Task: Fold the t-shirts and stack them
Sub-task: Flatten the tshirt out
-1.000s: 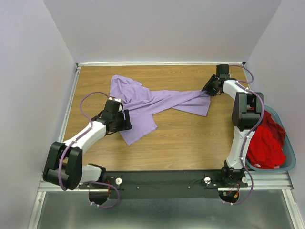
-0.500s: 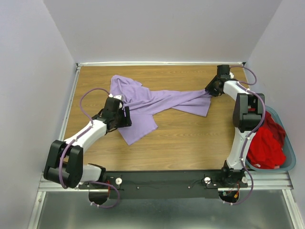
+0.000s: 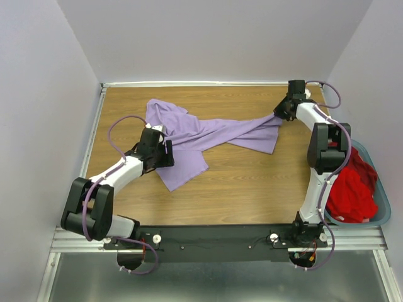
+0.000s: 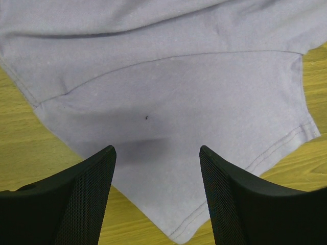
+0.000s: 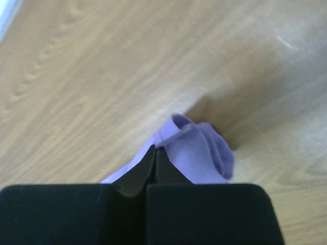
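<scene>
Right gripper (image 3: pixel 278 116) is out at the far right of the table (image 3: pixel 252 189), a corner of the spread shirt (image 3: pixel 208 133) right at its tips. From there the cloth trails leftward across the table to the left gripper (image 3: pixel 162 152), which hangs over the shirt's near flap. Cloth lies under and ahead of its fingers, with bare table off to either side. Closer in than the right gripper, past the table's right edge, the basket (image 3: pixel 381 217) has the other shirt (image 3: pixel 349 189) heaped inside.
</scene>
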